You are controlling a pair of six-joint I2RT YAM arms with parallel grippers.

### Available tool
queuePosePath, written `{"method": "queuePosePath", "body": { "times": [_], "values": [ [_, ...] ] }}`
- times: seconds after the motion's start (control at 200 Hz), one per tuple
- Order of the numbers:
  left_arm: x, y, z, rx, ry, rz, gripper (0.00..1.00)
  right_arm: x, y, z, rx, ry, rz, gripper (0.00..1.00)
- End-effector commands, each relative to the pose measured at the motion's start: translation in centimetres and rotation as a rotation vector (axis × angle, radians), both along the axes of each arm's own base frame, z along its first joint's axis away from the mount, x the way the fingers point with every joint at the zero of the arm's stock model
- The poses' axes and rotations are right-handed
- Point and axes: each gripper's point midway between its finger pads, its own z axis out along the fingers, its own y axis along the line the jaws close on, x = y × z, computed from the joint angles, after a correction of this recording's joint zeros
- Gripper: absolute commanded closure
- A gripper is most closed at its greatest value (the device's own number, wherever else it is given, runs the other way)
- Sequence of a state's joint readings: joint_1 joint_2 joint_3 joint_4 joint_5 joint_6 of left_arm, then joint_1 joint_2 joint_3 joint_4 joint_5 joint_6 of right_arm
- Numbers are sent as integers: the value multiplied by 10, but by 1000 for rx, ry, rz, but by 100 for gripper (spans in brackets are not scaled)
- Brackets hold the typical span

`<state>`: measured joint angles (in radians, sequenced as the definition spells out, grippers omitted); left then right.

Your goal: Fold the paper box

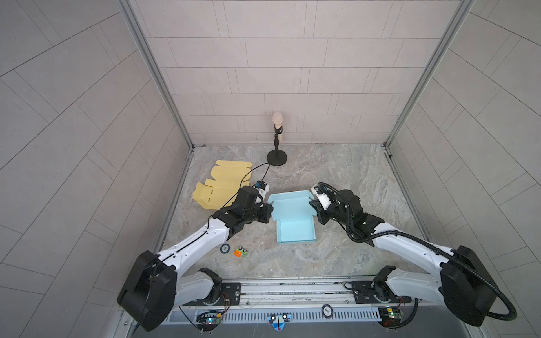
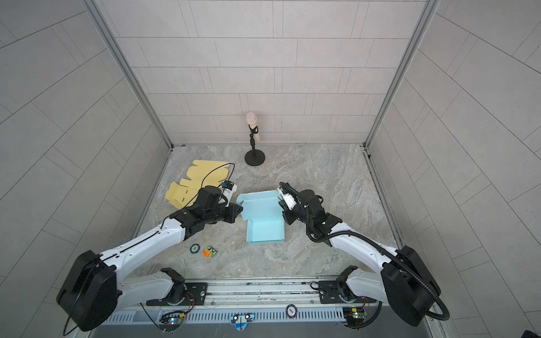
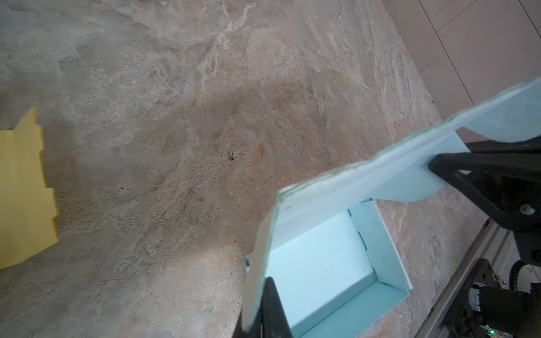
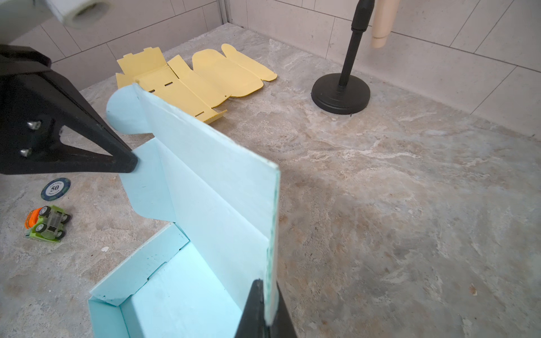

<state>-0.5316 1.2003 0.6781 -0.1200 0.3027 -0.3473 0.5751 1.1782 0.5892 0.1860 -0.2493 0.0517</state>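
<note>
The light blue paper box [image 1: 295, 231] [image 2: 265, 231] lies mid-table, its tray walls standing and its lid [image 1: 289, 203] raised. My left gripper [image 1: 270, 209] [image 2: 240, 209] is shut on the lid's left edge. In the left wrist view the thin lid panel [image 3: 322, 190] runs between the fingers of that gripper [image 3: 260, 298], above the tray [image 3: 316, 269]. My right gripper [image 1: 312, 206] [image 2: 281, 206] is shut on the lid's right edge. The right wrist view shows the lid [image 4: 210, 164] pinched in that gripper [image 4: 266, 288], with the tray [image 4: 175, 301] below.
A flat yellow cardboard blank [image 1: 222, 187] [image 4: 202, 76] lies behind my left arm. A black microphone stand [image 1: 276, 158] rises near the back wall. A poker chip [image 1: 224, 248] and a small toy car [image 1: 241, 251] sit at the front left, near the arm rail.
</note>
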Motion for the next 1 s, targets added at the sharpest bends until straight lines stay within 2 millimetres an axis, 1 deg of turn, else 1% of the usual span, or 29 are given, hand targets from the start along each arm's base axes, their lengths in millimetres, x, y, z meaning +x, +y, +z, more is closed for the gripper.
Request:
{"method": "queuePosePath", "body": {
  "times": [0.0,0.12,0.405,0.571,0.691,0.811,0.816,0.826,0.851,0.996],
  "values": [
    [3,6,5,28,-25,24,100,7,-7,3,-25,-3,-47,90],
    [4,7,4,34,-27,29,100,8,-9,5,-22,-10,-63,86],
    [5,7,5,38,-33,28,100,8,-7,3,-19,-1,-57,91],
    [4,7,6,43,-38,23,100,5,-4,3,1,13,-37,83],
    [3,7,7,48,-40,20,100,6,-4,6,12,9,-42,85],
    [3,6,6,52,-41,17,100,5,-3,5,16,17,-41,84],
    [3,7,6,53,-40,18,100,5,-3,5,17,18,-41,84],
    [2,6,6,54,-40,16,100,9,0,14,29,2,-40,84],
    [3,6,7,55,-42,16,100,10,1,17,35,-1,-38,83],
    [2,5,7,63,-41,12,100,11,3,17,39,5,-39,83]
  ]
}}
